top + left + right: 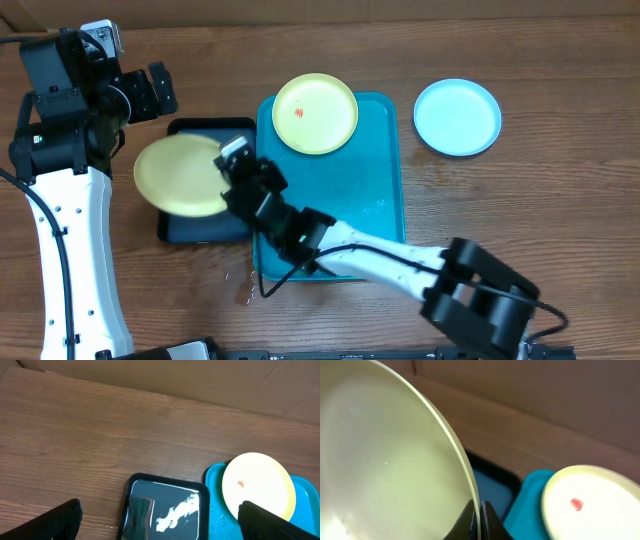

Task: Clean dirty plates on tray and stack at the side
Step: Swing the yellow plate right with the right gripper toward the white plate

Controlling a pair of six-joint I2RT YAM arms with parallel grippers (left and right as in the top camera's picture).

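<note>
Yellow-green plate (180,175) pinched at its rim by right gripper (480,516) over dark tray (200,228); left gripper (160,519) spread.

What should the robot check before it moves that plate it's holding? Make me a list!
1. Grip: the right claw pinches the rim of the held plate. Ok.
2. Held plate clean: no red smear on the face the right wrist camera sees. The overhead view is blurred. Cannot tell for certain.
3. Left claw out of the way: it is open and holds nothing, apart from the held plate. Ok.
4. Second yellow plate on the teal tray: it has a red smear. Not ok.
5. Blue plate: it lies on the table beside the teal tray and looks plain. Too small to tell if it is clean.
</note>
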